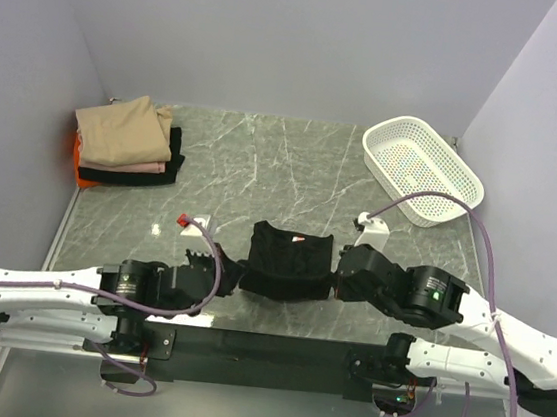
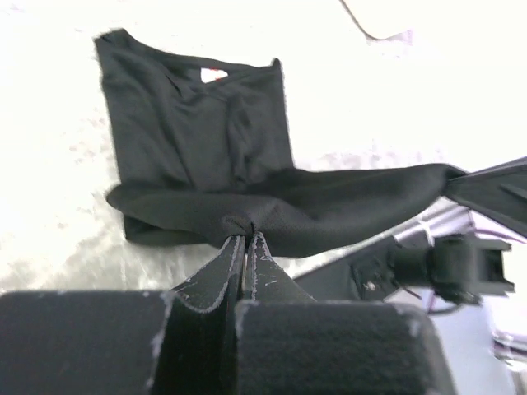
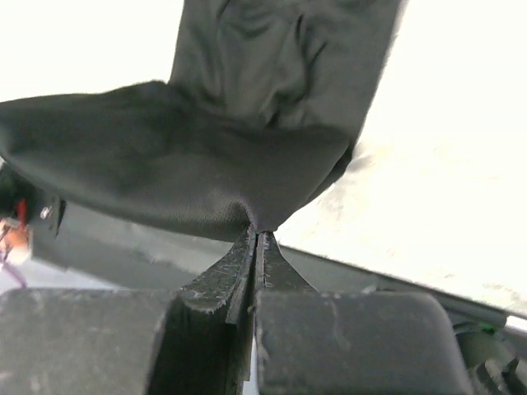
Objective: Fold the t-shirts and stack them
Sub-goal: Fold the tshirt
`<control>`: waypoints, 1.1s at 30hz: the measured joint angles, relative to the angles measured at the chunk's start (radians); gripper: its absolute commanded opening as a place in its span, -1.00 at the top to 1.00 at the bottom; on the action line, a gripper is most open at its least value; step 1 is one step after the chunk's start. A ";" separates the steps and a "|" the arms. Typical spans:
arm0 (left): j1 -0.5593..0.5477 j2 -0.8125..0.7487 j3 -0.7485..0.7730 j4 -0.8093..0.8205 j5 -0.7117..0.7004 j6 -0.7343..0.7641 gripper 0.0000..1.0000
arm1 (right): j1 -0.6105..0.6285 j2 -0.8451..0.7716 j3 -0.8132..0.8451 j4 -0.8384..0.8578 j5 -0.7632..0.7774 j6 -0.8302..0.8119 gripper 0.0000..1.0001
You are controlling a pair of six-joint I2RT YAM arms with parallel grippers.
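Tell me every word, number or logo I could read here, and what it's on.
No text here can be read.
Small pinkish neck label on the plain black cloth t-shirt: too small and blurred to read.
White perforated plastic basket: faint coloured marks inside, not legible.
Folded stack of tan, pink, black and orange t-shirts: no print shows.
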State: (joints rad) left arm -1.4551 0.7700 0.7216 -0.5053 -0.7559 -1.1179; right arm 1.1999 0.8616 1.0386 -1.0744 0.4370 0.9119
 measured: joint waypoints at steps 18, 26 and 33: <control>0.444 0.290 -0.050 0.380 0.337 0.311 0.99 | -0.398 0.132 -0.113 0.295 -0.122 -0.330 1.00; 0.580 0.461 -0.063 0.519 0.467 0.382 0.99 | -0.550 0.278 -0.136 0.451 -0.220 -0.447 1.00; 0.663 0.624 -0.057 0.597 0.549 0.430 0.99 | -0.646 0.463 -0.144 0.568 -0.310 -0.518 1.00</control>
State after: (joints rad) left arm -0.7921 1.3941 0.6647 0.0917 -0.2073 -0.6884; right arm 0.5537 1.3247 0.8948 -0.5064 0.1272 0.3935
